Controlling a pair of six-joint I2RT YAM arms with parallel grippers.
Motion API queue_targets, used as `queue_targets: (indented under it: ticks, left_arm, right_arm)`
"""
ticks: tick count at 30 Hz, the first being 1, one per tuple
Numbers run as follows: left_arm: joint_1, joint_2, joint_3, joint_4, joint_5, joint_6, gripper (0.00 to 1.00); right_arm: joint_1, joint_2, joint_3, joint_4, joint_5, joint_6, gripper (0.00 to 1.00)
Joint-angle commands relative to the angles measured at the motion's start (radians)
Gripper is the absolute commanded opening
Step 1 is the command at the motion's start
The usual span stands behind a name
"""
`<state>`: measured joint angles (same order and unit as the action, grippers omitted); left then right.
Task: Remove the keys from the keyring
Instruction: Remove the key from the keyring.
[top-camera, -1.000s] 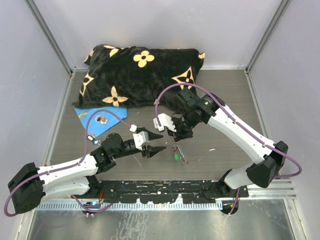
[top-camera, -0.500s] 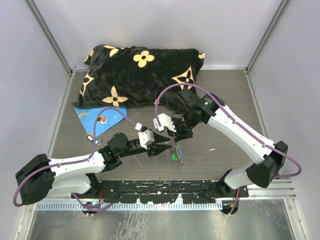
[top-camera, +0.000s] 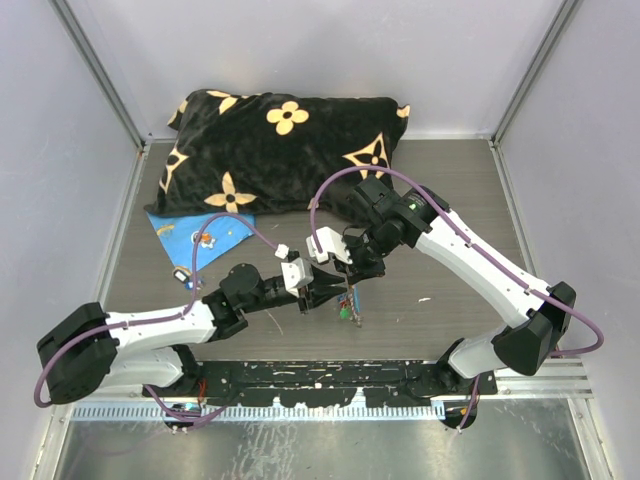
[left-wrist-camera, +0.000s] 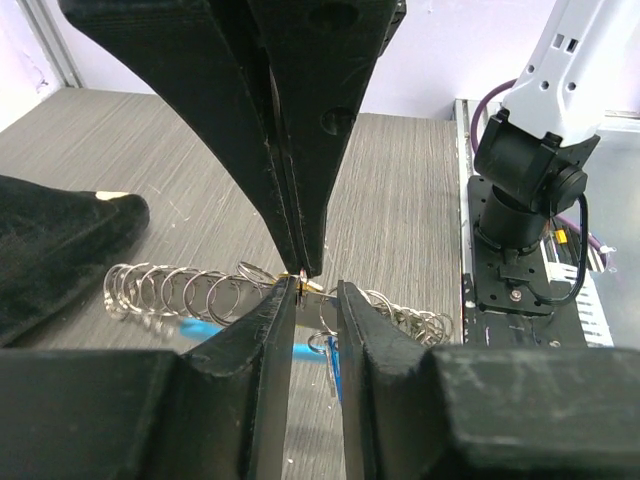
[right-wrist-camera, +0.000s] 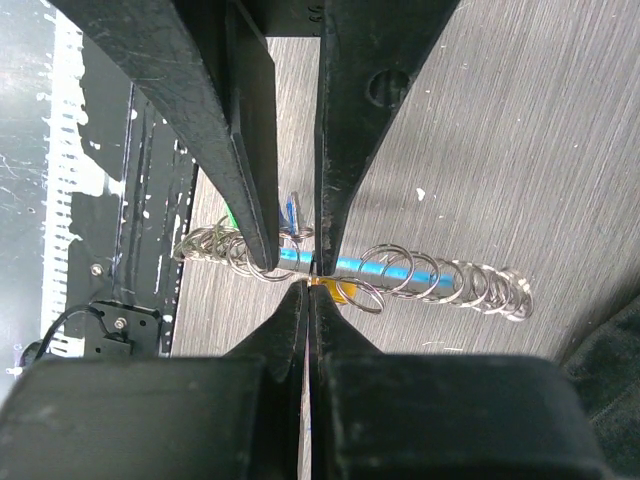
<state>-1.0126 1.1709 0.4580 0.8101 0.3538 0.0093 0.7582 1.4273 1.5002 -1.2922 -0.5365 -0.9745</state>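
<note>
Left pincer (left-wrist-camera: 314, 290) narrowly parted, tip-to-tip with pinched-shut right pincer (right-wrist-camera: 308, 292).

Left arm closed in on the keyring

Over the last second the left arm reached right along the table, and the left gripper (left-wrist-camera: 312, 290) went from wide-open and well short of the keyring (left-wrist-camera: 200, 292) to a slim gap straddling its coils. Can't tell if the fingers bite yet. The hanging keys (top-camera: 345, 311) swung slightly left.
</note>
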Motion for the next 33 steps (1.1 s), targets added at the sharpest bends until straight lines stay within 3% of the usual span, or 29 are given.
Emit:
queue_targets:
  ticks: [1,12,18,21,26,33]
  left_arm:
    - [-0.003,0.008,0.044,0.074,0.012,-0.004,0.23]
    - [-0.003,0.029,0.056,0.075,0.021,-0.006,0.20]
    - [-0.003,0.032,0.061,0.066,0.026,-0.003,0.10]
    - [-0.003,0.028,0.068,0.046,0.030,0.002,0.00]
    - [-0.003,0.000,0.074,-0.007,0.026,0.011,0.00]
    - [-0.003,-0.076,0.018,0.068,-0.020,-0.022,0.00]
  right_arm:
    - [0.005,-0.008,0.049,0.005,-0.039,-0.004,0.01]
    - [0.004,-0.007,0.049,0.004,-0.049,-0.006,0.01]
    - [0.004,-0.007,0.049,0.004,-0.054,-0.007,0.01]
    - [0.004,-0.008,0.049,0.004,-0.060,-0.007,0.01]
    - [-0.001,-0.014,0.050,0.004,-0.073,-0.006,0.02]
    - [-0.129,-0.048,0.047,-0.013,-0.256,-0.047,0.25]
